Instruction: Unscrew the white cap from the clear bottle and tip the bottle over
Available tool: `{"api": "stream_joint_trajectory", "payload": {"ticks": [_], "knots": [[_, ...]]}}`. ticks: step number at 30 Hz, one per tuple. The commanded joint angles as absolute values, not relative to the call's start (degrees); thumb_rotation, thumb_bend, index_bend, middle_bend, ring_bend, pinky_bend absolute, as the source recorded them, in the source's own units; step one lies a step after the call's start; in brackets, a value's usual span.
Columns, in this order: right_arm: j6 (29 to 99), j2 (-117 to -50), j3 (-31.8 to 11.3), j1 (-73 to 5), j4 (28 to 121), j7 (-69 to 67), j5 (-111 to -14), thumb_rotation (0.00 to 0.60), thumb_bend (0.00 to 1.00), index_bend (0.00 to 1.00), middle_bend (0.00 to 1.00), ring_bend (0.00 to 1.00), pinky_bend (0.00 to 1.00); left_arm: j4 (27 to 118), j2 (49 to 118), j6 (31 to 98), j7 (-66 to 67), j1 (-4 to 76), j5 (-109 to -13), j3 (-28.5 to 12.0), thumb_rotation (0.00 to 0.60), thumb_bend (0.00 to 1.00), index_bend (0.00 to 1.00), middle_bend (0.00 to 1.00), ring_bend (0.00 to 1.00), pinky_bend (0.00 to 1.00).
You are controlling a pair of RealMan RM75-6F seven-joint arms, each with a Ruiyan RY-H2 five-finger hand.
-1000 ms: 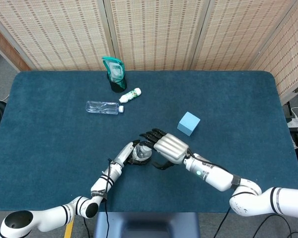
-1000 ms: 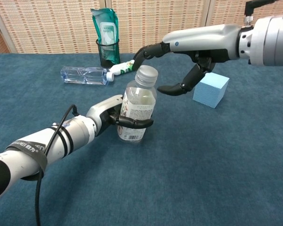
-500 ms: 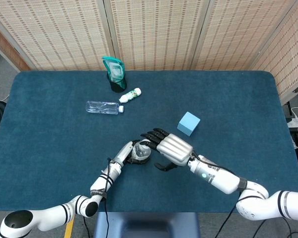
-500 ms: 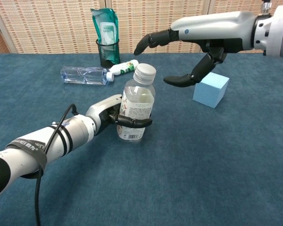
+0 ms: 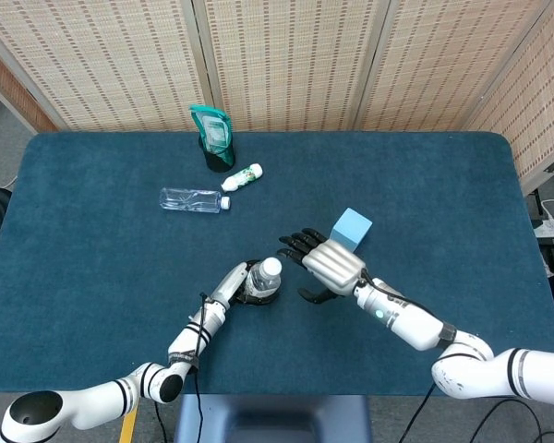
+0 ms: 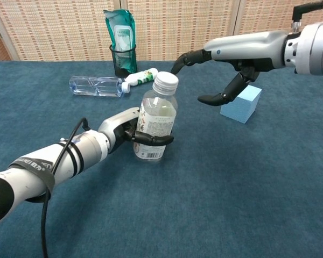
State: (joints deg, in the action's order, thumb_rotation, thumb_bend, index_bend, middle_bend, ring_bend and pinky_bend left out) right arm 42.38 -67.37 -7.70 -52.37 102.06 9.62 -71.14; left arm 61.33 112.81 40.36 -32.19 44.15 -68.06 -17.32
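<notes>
The clear bottle (image 6: 156, 121) was stood upright near the front middle of the blue table (image 6: 247, 183), white cap (image 6: 166, 81) on, and was gripped around its labelled body by the left hand (image 6: 130, 133), fingers wrapped round it. The right hand (image 6: 220, 70) was held in the air just right of the cap, not touching, fingers spread apart and nothing in it. Further out were seen a blue cube (image 6: 240, 103), a lying clear bottle (image 6: 97, 86), a small white bottle (image 6: 139, 78) and a black cup (image 6: 124, 61) holding a green pouch (image 6: 122, 32).
</notes>
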Motion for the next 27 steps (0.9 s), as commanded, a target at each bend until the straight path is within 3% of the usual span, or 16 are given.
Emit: {"api": "stream_joint_trajectory", "payload": {"ticks": [1, 21, 27], "knots": [[42.25, -67.65, -7.89, -52.63, 102.28, 9.70, -70.98, 0.414, 0.37, 0.13, 0.00, 0.00, 0.00, 61.23, 112.88, 40.20, -32.20, 44.23, -68.05, -17.31, 0.600, 0.94, 0.77, 0.89, 0.49, 0.13], [44.29, -67.95, -8.53, -53.13, 104.65, 12.25, -71.36, 0.414, 0.37, 0.12, 0.00, 0.00, 0.00, 60.57, 113.43, 39.76, -31.20, 44.57, -67.76, -17.23, 0.600, 0.94, 0.77, 0.89, 0.49, 0.13], [46.09, -67.26, -8.25, -51.79, 104.25, 12.09, -71.15, 0.415, 0.37, 0.11, 0.00, 0.00, 0.00, 59.20, 113.77, 42.43, -30.25, 44.02, -68.05, -17.66, 0.600, 0.93, 0.76, 0.88, 0.49, 0.12]]}}
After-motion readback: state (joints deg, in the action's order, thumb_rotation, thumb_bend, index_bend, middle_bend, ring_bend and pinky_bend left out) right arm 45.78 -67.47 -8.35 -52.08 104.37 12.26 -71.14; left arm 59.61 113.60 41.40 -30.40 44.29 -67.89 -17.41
